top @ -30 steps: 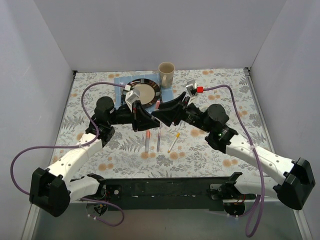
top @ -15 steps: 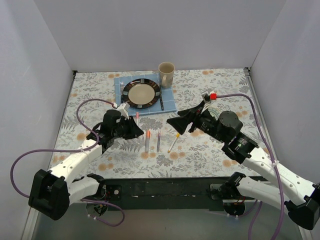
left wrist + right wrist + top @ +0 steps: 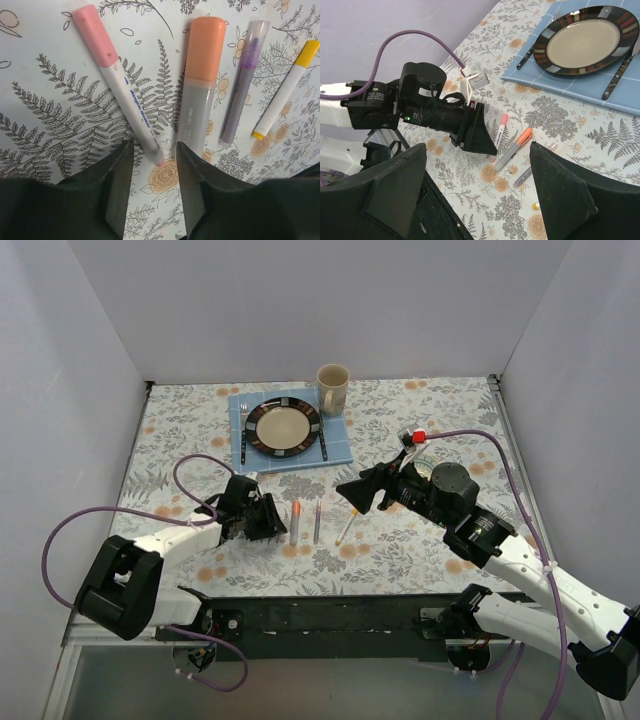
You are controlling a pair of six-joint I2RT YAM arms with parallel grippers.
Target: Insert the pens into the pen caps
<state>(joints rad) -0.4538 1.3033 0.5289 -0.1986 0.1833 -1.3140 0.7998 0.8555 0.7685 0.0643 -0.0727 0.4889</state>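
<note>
Heads up on visibility: from the top camera the pink pen [image 3: 125, 85] is basically buried under the left gripper [image 3: 154, 150], so only the wrist cams show it properly. In the right wrist view the purple pen [image 3: 242, 95] is half behind a black finger, and the yellow pen [image 3: 282, 95] is down to a tiny yellow dot at the finger's edge.

The table [image 3: 440, 400] has a matte floral cloth with grey ferns and orange blooms. A blue tiled-looking placemat [image 3: 340, 445] sits at the far side, carrying a glossy round plate [image 3: 255, 426] with a dark striped rim. A beige mug [image 3: 333, 388] stands at the mat's corner.

The right gripper [image 3: 477, 150] hangs above the cloth with its wedge-shaped jaws spread wide and nothing in them.

The left one is down low. Its jaws are parted a little around the pink pen's tail, with a gap showing on each side, so there's no real grip.

All four pens lie in a row on the cloth near the middle, pink then orange pen [image 3: 197, 115], purple, yellow. The orange cap [image 3: 206, 47] is smooth, chunky and rounded on a grey barrel. The blue print on the pink pen's white barrel is too blurry to read.
</note>
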